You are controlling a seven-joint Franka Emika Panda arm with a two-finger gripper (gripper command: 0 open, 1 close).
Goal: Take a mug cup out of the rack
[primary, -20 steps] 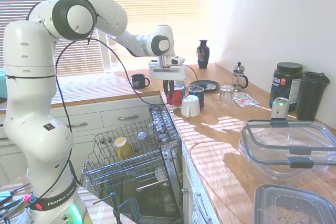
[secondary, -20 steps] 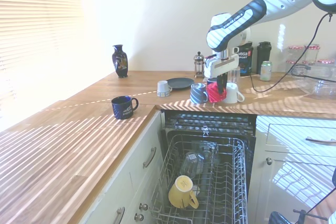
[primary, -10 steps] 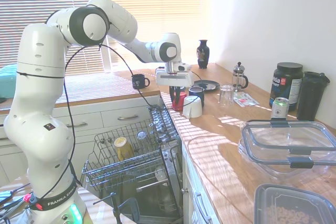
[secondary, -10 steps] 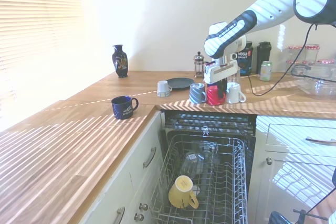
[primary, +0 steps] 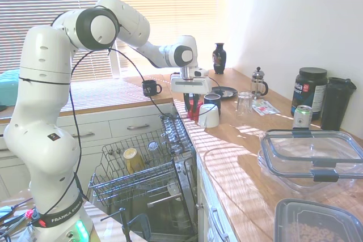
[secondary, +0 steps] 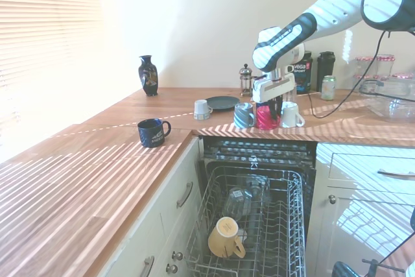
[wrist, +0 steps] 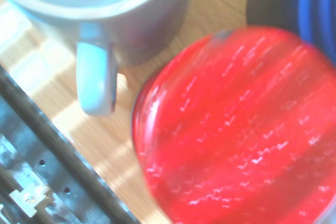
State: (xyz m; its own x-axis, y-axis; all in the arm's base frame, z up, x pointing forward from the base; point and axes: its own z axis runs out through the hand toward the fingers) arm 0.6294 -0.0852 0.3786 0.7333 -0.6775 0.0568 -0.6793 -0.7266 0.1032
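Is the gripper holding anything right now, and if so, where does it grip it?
The gripper is at the red mug standing on the counter, fingers down around its top. Whether they clamp the rim or have let go cannot be told.

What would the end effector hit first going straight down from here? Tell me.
Most likely the red mug directly below the end effector, standing on the wooden counter between a white mug and a blue striped mug.

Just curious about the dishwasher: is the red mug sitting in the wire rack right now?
No, the red mug stands on the wooden countertop between two other cups, while the rack below holds a yellow cup.
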